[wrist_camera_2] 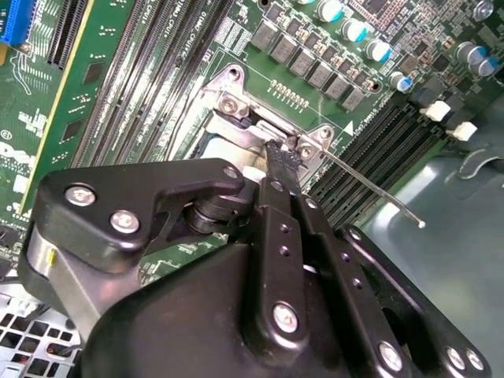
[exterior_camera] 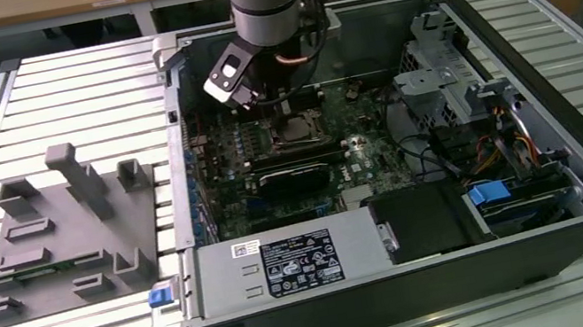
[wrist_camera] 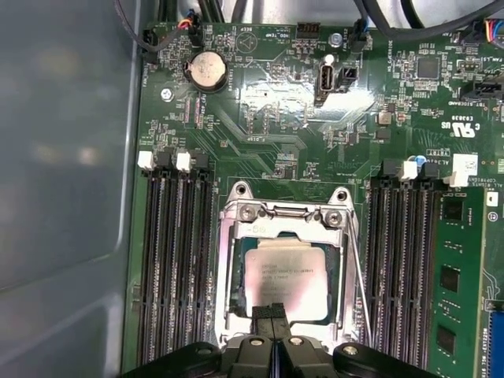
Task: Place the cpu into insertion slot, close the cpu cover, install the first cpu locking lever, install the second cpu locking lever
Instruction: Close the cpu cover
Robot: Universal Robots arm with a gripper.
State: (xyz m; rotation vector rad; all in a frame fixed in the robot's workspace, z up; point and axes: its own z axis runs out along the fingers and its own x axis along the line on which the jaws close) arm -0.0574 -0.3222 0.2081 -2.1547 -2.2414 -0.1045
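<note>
The cpu (wrist_camera: 285,276), a flat square chip with a dull silver top, sits in the socket on the green motherboard. The cpu cover (wrist_camera: 233,264), a silvery frame, lies down around it. My gripper (wrist_camera: 272,312) is shut, its two black fingertips pressed together with nothing between them, resting on the cover's edge over the chip's rim. In the second wrist view the gripper (wrist_camera_2: 280,154) touches the cover (wrist_camera_2: 236,134) beside a corner screw. A thin wire locking lever (wrist_camera: 359,283) runs along one side of the socket; its free end (wrist_camera_2: 409,216) sticks out unlatched. In the exterior view the gripper (exterior_camera: 280,116) hangs over the socket (exterior_camera: 293,133).
Black memory slots (wrist_camera: 175,260) flank the socket on both sides. A black heatsink-like block (exterior_camera: 296,176) lies just in front of the socket. The open case holds a power supply (exterior_camera: 285,265) and a drive cage (exterior_camera: 447,73). A grey fixture (exterior_camera: 64,235) sits at the exterior view's left.
</note>
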